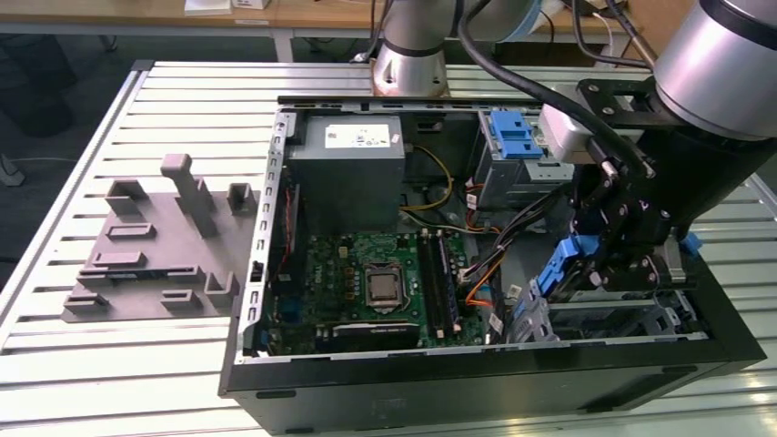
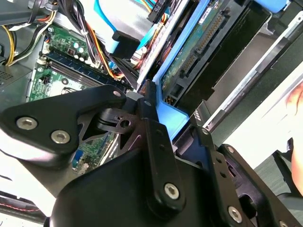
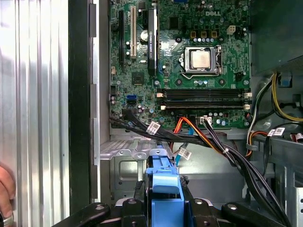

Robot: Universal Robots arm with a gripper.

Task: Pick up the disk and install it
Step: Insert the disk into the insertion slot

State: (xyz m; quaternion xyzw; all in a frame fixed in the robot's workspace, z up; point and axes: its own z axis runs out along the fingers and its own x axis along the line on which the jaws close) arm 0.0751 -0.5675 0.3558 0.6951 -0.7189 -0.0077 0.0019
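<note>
The disk [image 1: 562, 266] is hanging in my gripper [image 1: 610, 276] inside the open computer case [image 1: 486, 369], at the near corner on the exterior view's right. I am gripping it with my fingers [image 2: 150, 124] closed on its blue plastic frame. In the first wrist view the frame [image 3: 163, 187] is sitting squarely between the two sides of the gripper [image 3: 163, 210]. I am carrying the disk tilted on edge rather than flat, and in the second wrist view its underside [image 2: 208, 45], with the circuit board and connector, is facing the camera.

Just below the disk the metal drive bay [image 1: 613, 320] is lying open, and I cannot tell whether the lower edge of the disk is touching its rails or hanging just clear. The cable bundle [image 3: 199, 135] is running across between the bay and the motherboard [image 1: 370, 273]. On the far side the grey power supply box [image 1: 352, 168] and the silver cage with a blue latch [image 1: 516, 146] are sitting well apart from my load. The grey fixture block [image 1: 158, 241] is lying outside the case, on the slatted table [image 1: 73, 364] at the exterior view's left. A person's hand [image 3: 4, 196] is resting at the table's edge.

As I judge it, the picking up is done. The installing is under way but not finished, since the disk is not yet lying seated in the bay.
</note>
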